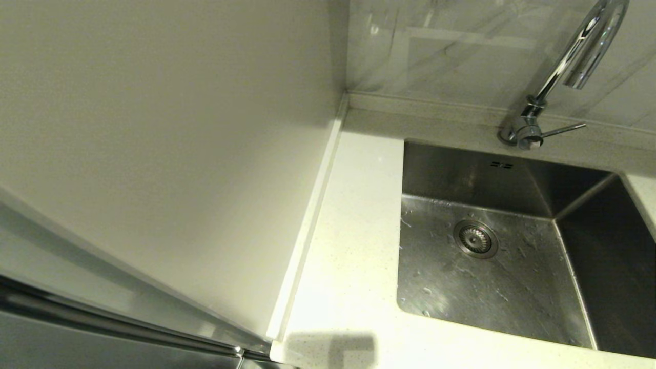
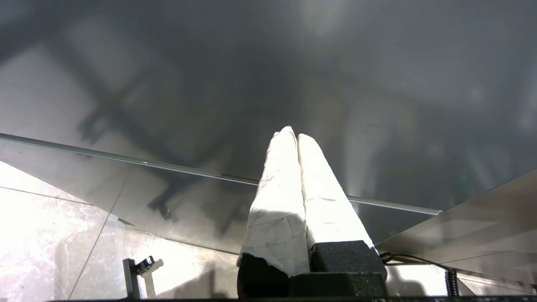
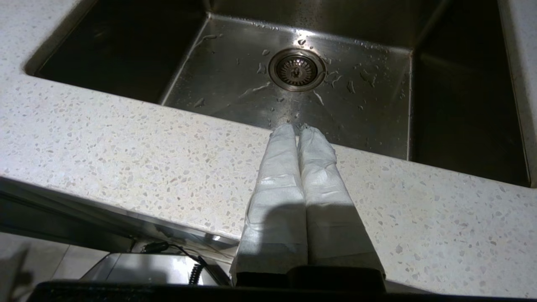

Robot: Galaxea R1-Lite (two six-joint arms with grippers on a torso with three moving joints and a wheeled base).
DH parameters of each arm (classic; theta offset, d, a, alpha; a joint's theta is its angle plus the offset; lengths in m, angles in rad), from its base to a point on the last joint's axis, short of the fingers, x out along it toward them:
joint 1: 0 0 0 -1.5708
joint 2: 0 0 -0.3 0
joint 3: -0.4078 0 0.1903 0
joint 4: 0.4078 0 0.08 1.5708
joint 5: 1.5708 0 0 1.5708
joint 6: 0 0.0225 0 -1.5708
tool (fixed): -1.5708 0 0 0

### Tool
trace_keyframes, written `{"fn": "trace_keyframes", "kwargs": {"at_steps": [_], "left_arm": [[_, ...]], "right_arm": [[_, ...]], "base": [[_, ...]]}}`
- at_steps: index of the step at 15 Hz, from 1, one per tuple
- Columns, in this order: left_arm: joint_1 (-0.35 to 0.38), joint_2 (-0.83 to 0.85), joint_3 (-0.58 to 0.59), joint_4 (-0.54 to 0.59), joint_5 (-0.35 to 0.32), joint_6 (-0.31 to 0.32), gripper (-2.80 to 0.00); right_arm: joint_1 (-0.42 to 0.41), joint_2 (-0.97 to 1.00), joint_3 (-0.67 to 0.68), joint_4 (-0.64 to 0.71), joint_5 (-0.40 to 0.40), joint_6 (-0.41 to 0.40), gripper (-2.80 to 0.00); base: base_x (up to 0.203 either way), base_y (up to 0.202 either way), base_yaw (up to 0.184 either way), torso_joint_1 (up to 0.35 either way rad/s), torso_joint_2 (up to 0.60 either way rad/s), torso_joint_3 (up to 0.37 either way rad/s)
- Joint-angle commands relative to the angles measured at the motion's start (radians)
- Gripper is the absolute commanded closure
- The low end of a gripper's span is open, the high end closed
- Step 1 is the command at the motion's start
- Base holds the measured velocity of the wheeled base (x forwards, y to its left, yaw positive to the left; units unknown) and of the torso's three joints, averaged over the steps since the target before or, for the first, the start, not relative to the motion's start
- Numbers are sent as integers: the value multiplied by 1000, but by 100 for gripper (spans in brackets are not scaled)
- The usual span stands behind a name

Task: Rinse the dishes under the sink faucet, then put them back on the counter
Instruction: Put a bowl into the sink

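No bowl or plate is seen in any view, so the location of the dishes cannot be told; none lies in the sink (image 1: 512, 266), and none stands on the visible strip of bench (image 1: 348, 246) beside it. The sink is seen empty, with scattered water drops on its floor around the drain strainer (image 1: 475, 238), and the two overflow slots (image 1: 501, 165) are cut in its rear wall. The sink faucet (image 1: 574, 56) rises behind the sink's rear rim, its lever (image 1: 561, 129) pointing sideways from the base, and no running water is seen beneath the spout. The right end effector (image 3: 298, 128) is held above the front bench strip, just short of the sink's near rim, its wrapped fingers (image 3: 281, 167) pressed together and gripping nothing. The left end effector (image 2: 293, 133) is parked well away from the sink, facing a glossy dark panel (image 2: 268, 75) above a tiled floor (image 2: 50, 235), its fingers likewise closed and empty. Judged from this, either no dish is yet fetched or all are already set aside out of view; which of these holds cannot be told. The next move would call for a dish to be located first.
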Motion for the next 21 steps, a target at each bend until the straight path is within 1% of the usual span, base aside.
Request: {"fn": "trace_keyframes", "kwargs": {"at_steps": [1,2,5,8,9,12,14,15,16,18,20,21], "left_arm": [[0,0,2,0,0,0,0],[0,0,3,0,0,0,0],[0,0,2,0,0,0,0],[0,0,3,0,0,0,0],[0,0,3,0,0,0,0],[0,0,3,0,0,0,0],[0,0,3,0,0,0,0],[0,0,3,0,0,0,0],[0,0,3,0,0,0,0],[0,0,2,0,0,0,0],[0,0,3,0,0,0,0],[0,0,3,0,0,0,0]], "right_arm": [[0,1,-11,-10,-2,-1,0],[0,1,-29,-16,-2,0,0],[0,3,-171,15,-11,2,0],[0,92,-391,80,-64,0,0],[0,157,-482,96,-102,-1,0],[0,381,-758,132,-252,-17,0],[0,497,-906,220,-356,-83,0],[0,548,-944,267,-396,-111,0],[-1,598,-962,291,-431,-122,0],[-1,708,-978,310,-522,-129,0],[-7,813,-976,343,-584,-105,0],[-36,871,-977,392,-605,-71,0]], "base": [[0,0,0,0,0,0],[0,0,0,0,0,0],[0,0,0,0,0,0],[0,0,0,0,0,0],[0,0,0,0,0,0],[0,0,0,0,0,0],[0,0,0,0,0,0],[0,0,0,0,0,0],[0,0,0,0,0,0],[0,0,0,0,0,0],[0,0,0,0,0,0],[0,0,0,0,0,0]]}}
